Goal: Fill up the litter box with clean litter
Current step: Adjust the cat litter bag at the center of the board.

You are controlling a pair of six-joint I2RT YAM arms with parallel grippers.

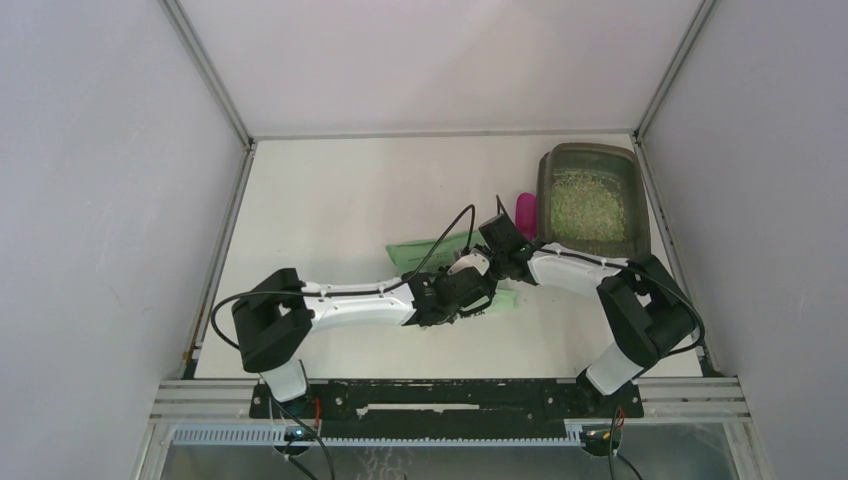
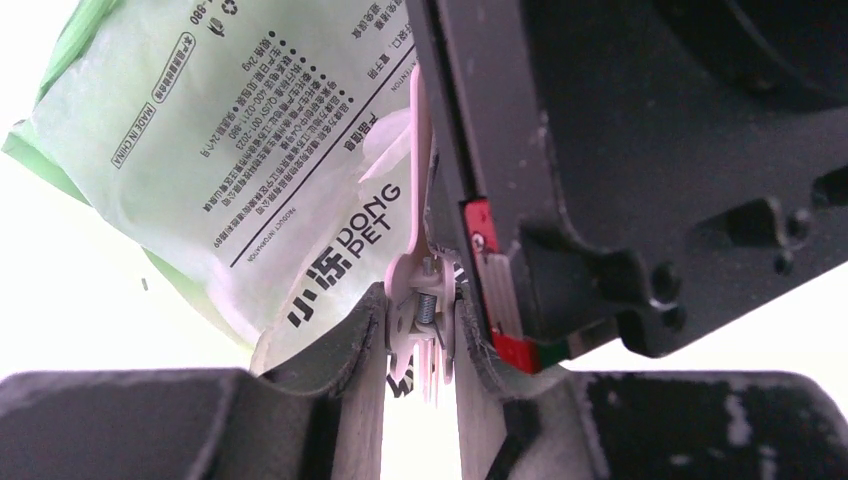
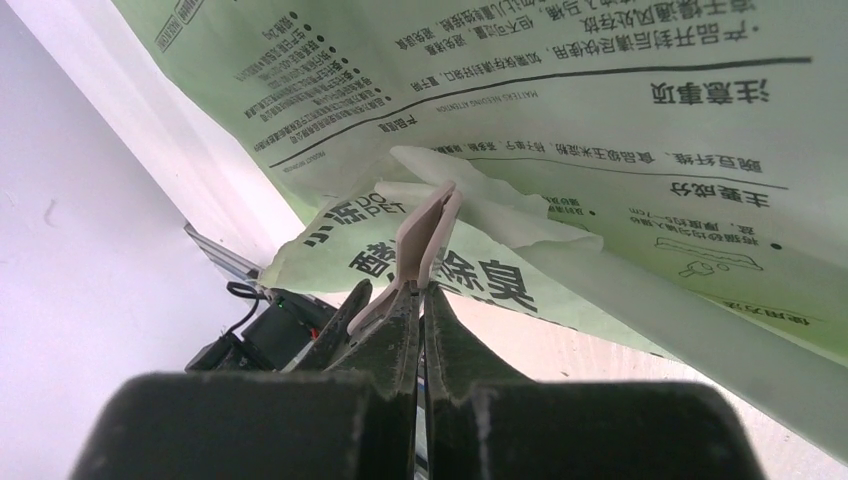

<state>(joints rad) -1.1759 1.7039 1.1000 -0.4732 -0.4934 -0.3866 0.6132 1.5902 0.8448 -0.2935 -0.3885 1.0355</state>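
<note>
**A:** Where is the box now?

**B:** The dark grey-brown translucent rectangular plastic litter box [image 1: 590, 153] sits in the far right corner of the white table [image 1: 330, 200], with its right rim near the table edge. The pale greenish-beige granular clean litter [image 1: 585, 205] lies inside it. A magenta plastic scoop [image 1: 526, 213] lies just beside its left rim.

**A:** And the room to move?

**B:** I see open surface to the left and far side of the light-green printed plastic bag [image 1: 425, 250], which lies at the centre. Both arms meet over its right end, very close together, so there the space is tight.

**A:** The pincers?

**B:** From above I cannot tell. The left wrist view shows the left gripper [image 2: 422, 345] clenched on a pale pinkish plastic clip with a metal spring [image 2: 408, 285]. The right wrist view shows the right gripper [image 3: 418, 300] with jaws pressed together at the clip's long arm. Whether this arm is nipped between them, I cannot tell.
</note>
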